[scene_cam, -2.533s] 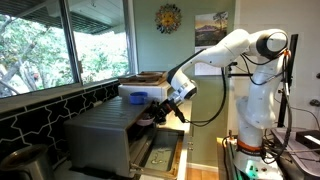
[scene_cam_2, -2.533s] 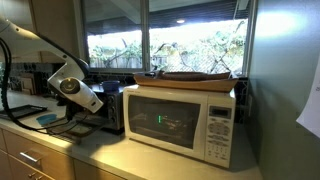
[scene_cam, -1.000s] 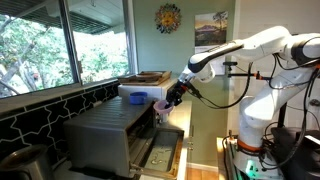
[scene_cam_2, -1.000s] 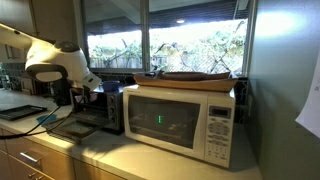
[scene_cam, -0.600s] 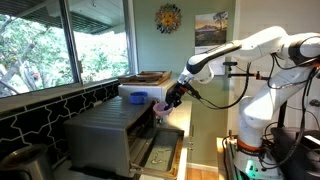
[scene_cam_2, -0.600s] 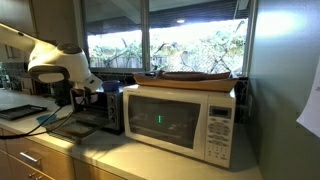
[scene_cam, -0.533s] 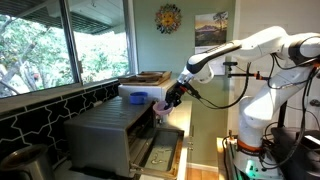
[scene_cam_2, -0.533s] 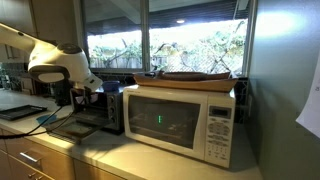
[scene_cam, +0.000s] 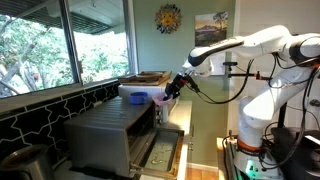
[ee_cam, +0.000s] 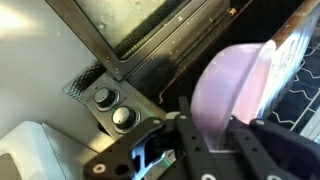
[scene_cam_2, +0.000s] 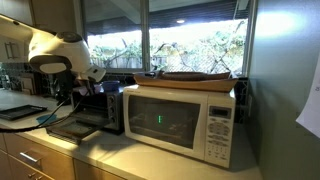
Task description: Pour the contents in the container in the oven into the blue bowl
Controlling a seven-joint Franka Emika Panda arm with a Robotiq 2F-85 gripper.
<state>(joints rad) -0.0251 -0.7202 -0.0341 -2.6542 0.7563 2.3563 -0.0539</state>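
My gripper (scene_cam: 170,92) is shut on the pale lavender-pink container (scene_cam: 160,99) and holds it in the air outside the oven (scene_cam: 105,135), near the oven's top front corner. In the wrist view the container (ee_cam: 235,80) sits tilted between the black fingers (ee_cam: 215,125), above the oven's knobs (ee_cam: 112,108). The grey oven also shows in an exterior view (scene_cam_2: 100,108), with its door (scene_cam_2: 68,128) folded down. The arm's white wrist (scene_cam_2: 60,50) hangs above it. I can make out the blue bowl on the oven top.
The open oven door (scene_cam: 160,155) juts out over the counter. A blue bowl (scene_cam: 135,93) lies on the oven top. A white microwave (scene_cam_2: 180,120) carrying a flat tray stands beside the oven. Windows run behind the appliances.
The gripper has risen with the container, from in front of the oven's mouth up to the level of the oven top. The wrist now sits higher in both exterior views.
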